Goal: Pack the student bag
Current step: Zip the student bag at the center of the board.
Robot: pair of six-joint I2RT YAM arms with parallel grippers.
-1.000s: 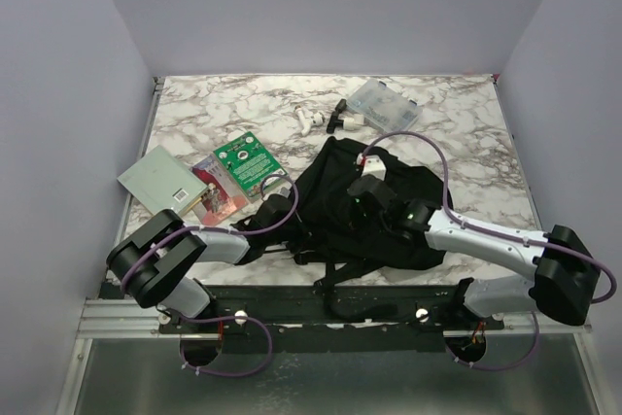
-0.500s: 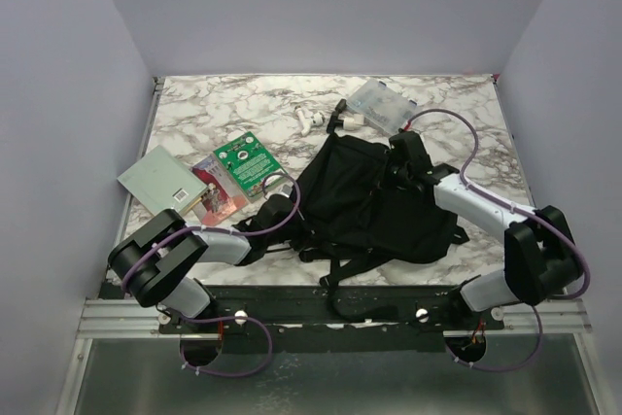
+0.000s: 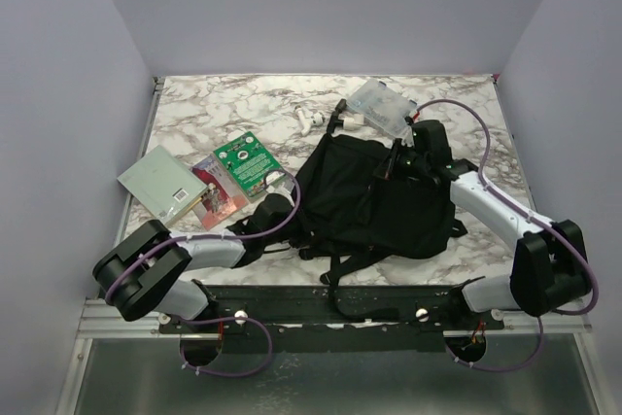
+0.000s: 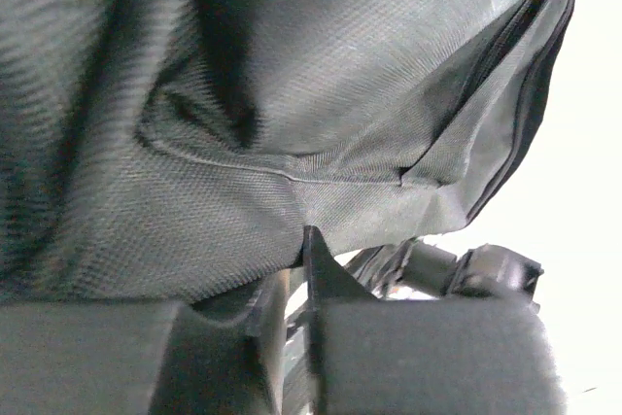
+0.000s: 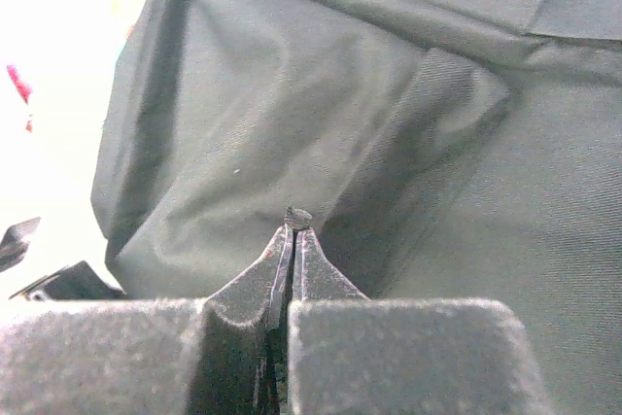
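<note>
1. The student bag lay slumped on the marble table, right of centre, straps trailing toward the near edge.
2. The left gripper was just starting to open at the bag's left side, apparently with a fold of fabric caught in it. I took that to have been an anchor to stop the soft bag sliding.
3. The right gripper was clamped on a small dark tab above the middle of the bag, toward its far side. It may have been a zip pull, so I judged opening to be the step in hand.
4. No opening showed, so I couldn't tell what the bag held.
5. A green card, a grey flat box and a pink packet waited outside, left of the bag.
6. The clear compartment box sat just beyond the bag's far edge, its contents too small to make out.
</note>
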